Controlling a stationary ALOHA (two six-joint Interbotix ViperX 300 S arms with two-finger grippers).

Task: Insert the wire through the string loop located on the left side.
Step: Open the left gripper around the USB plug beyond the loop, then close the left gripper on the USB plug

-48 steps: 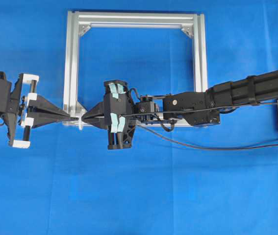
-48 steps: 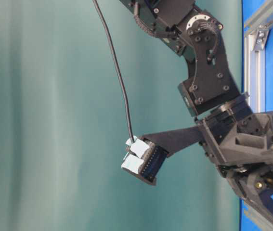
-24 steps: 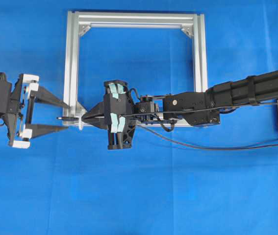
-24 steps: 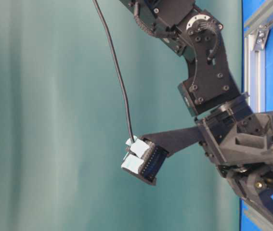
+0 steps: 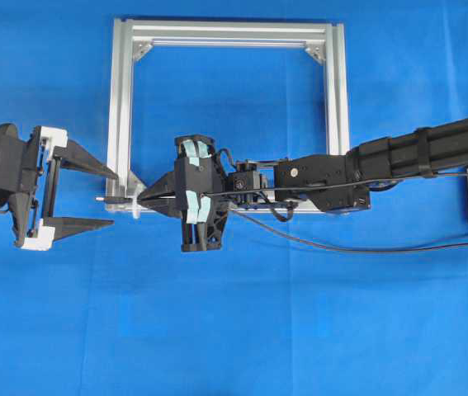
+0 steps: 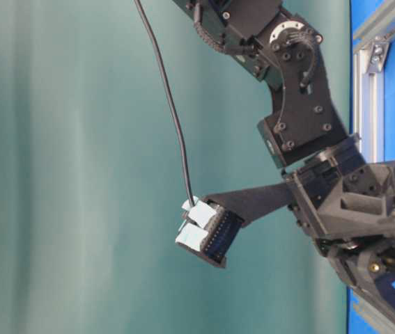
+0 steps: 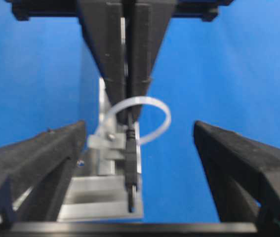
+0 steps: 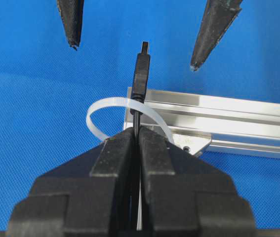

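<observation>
Two grippers face off at the silver frame (image 5: 120,107): the right gripper (image 8: 137,143) is clamped on the wire (image 8: 140,74), plug poking through the string loop (image 8: 111,105), while the left gripper (image 5: 93,196) sits wide open around the plug, not touching.

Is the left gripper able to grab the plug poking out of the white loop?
Probably yes. The left gripper is open, its fingers either side of the wire's plug, which sticks through the string loop towards it with nothing between. The right gripper holds the wire behind.
</observation>
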